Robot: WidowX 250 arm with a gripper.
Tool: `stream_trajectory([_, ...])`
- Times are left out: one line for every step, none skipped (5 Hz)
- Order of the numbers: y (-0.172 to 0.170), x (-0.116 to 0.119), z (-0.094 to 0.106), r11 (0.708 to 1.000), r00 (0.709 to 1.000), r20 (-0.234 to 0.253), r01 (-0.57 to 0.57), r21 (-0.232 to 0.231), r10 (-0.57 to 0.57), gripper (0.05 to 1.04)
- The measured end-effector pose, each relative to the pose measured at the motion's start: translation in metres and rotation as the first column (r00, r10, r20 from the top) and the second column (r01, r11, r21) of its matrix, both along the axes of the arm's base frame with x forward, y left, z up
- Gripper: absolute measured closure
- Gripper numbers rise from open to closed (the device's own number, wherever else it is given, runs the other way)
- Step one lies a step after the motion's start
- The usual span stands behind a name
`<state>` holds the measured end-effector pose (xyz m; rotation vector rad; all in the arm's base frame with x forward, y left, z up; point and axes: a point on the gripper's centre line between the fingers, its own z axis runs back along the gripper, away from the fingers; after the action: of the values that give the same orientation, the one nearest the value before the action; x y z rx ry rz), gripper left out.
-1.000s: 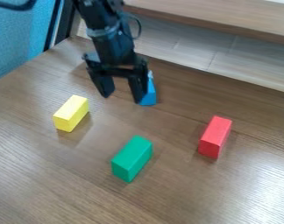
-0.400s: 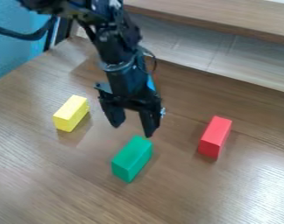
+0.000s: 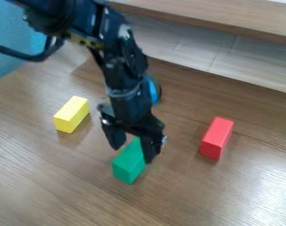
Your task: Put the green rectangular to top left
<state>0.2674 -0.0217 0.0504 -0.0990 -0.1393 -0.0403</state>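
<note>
My gripper (image 3: 132, 155) hangs over the far end of the green rectangular block (image 3: 128, 164), its two fingers parted, one toward the block's left side and one in front of its right side. Whether the fingers touch the block cannot be told. The green block lies on the wooden table (image 3: 186, 198) at the lower middle of the view, its far end partly hidden by the gripper.
A yellow block (image 3: 71, 114) lies left of the gripper, and a red block (image 3: 216, 138) lies to the right. A blue object (image 3: 153, 90) is partly hidden behind the arm. A raised wooden ledge (image 3: 228, 20) runs along the back.
The arm has come forward and down from near the blue object to the green block, its fingers staying apart. The blocks have not moved.
</note>
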Motion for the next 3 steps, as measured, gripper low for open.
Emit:
stream_trajectory([-0.004, -0.005, -0.010, 1.000, 1.000, -0.029, 0.000, 0.030, 0.001, 0.133])
stream_trajectory([-0.004, -0.011, -0.020, 0.997, 0.998, -0.054, -0.038, 0.070, 0.042, 0.425])
stream_trajectory([-0.005, -0.013, -0.020, 0.995, 0.997, -0.063, -0.039, 0.088, 0.045, 0.492])
